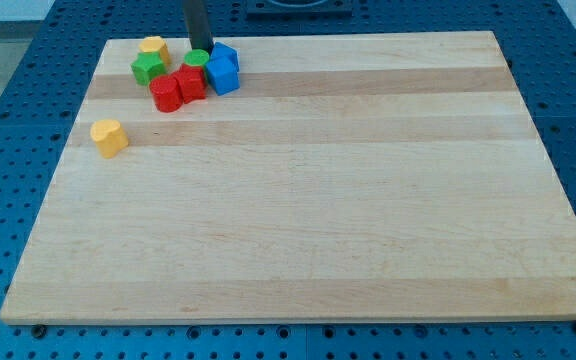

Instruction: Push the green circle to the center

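One green circle (197, 58) sits just in front of my tip (199, 49).

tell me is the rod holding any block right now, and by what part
Nothing is held: the rod has no way to grip. My tip sits just behind the green circle, at its top edge in the view.

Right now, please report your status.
My tip just behind green circle. Circle in cluster, top left. Red blocks lie toward center, blue blocks to its right.

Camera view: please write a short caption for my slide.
My tip behind the green circle block, in a block cluster at the wooden board's top left.
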Available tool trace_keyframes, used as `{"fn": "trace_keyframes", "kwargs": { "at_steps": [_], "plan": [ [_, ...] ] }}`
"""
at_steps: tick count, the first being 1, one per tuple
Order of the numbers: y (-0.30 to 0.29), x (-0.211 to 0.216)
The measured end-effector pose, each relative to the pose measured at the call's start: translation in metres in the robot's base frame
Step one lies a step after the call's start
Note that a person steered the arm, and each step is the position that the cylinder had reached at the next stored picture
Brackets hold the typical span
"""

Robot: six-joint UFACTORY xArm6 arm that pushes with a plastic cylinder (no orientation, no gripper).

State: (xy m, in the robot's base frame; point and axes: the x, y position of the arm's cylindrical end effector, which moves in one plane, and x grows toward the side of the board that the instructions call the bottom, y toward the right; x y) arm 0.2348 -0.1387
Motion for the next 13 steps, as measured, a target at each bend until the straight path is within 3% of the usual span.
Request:
{"fn": "trace_keyframes", "kwargs": {
  "at_steps": [3,7,10,13],
  "plan": [
    [0.003,0.074],
    [-0.022,0.089],
    [0.063,0.138],
    [0.057,0.177]
  ]
}}
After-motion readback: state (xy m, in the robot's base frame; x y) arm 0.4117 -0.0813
